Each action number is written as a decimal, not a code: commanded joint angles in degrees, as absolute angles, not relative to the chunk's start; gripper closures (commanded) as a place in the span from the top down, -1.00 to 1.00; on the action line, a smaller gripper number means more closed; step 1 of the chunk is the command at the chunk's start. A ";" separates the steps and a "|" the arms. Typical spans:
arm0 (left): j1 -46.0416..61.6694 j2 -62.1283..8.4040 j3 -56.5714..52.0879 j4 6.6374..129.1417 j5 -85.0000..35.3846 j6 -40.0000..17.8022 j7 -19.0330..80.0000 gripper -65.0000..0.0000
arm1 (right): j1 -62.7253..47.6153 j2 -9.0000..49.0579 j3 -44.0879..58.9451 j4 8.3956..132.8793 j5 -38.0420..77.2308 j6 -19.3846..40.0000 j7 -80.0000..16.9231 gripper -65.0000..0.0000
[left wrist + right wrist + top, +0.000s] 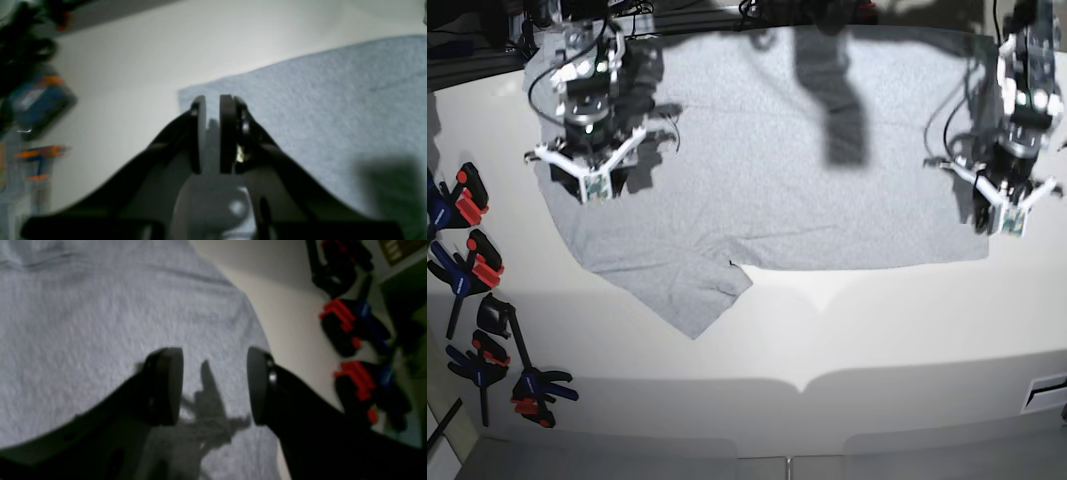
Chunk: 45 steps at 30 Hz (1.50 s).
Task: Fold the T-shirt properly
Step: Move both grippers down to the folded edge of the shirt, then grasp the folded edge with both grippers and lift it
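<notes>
Clamps: black with red and blue grips, along the left edge of the base view on the white table.
Right gripper: upper left of the base view, jaws standing apart with nothing between them, poised over the cloth's edge.
T-shirt: grey, spread flat across the upper frame, one sleeve pointing toward lower left.
Left gripper: far right, jaws nearly together with a narrow gap; the shirt's corner lies just beneath the tips, and whether they pinch it I cannot tell.

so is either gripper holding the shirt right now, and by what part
Left gripper is nearly shut at the shirt's corner, but blur hides whether it pinches cloth. Right gripper is open above the shirt, holding nothing.
</notes>
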State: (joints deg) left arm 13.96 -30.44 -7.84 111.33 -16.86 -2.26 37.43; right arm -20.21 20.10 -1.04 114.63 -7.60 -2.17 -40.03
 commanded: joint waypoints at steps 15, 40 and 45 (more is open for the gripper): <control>-2.02 -31.42 -8.25 79.57 -31.68 -8.86 38.54 -0.81 | -1.76 18.33 -0.82 92.55 1.74 8.54 -43.00 -0.11; -9.82 -32.64 -8.27 58.28 -29.95 -14.59 37.63 -0.81 | 12.23 6.70 -0.80 66.22 -1.54 15.75 -38.87 -0.11; -13.04 -33.39 -8.27 58.30 -30.04 -14.61 37.28 -0.81 | 12.56 6.74 -0.80 67.18 -1.30 15.68 -38.79 -0.11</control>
